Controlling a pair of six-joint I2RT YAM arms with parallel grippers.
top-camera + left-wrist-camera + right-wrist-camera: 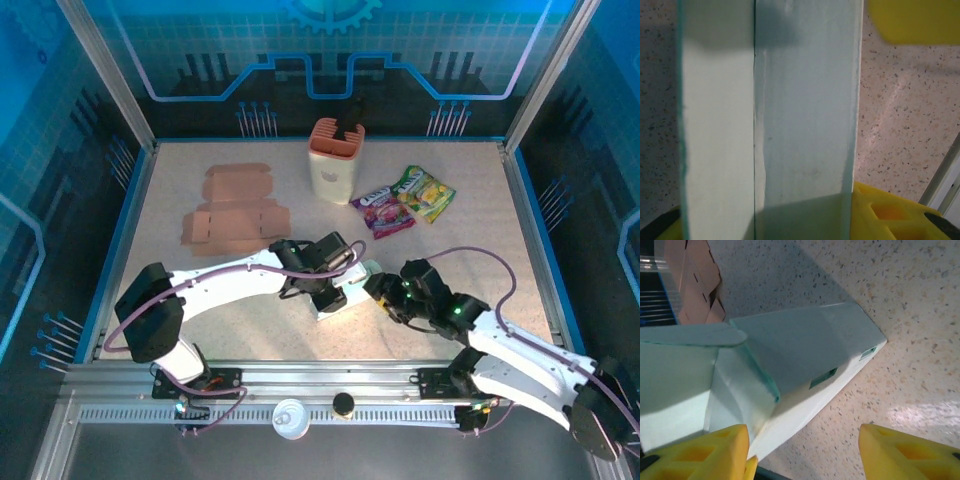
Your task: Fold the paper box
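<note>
The paper box is a pale mint-white, partly folded carton lying at the middle of the table between both arms. In the left wrist view two long panels of the box run side by side straight between my yellow fingers, with their edges against both. My left gripper is part open around them. My right gripper is open at the box's right end, and its left finger touches the low white edge of the box. Bare table lies between its fingers. A raised flap with two slots faces it.
Flat tan cardboard blanks lie at the back left. An orange-and-white holder stands at the back centre, with snack packets to its right. A white lid and a black cap sit on the front rail.
</note>
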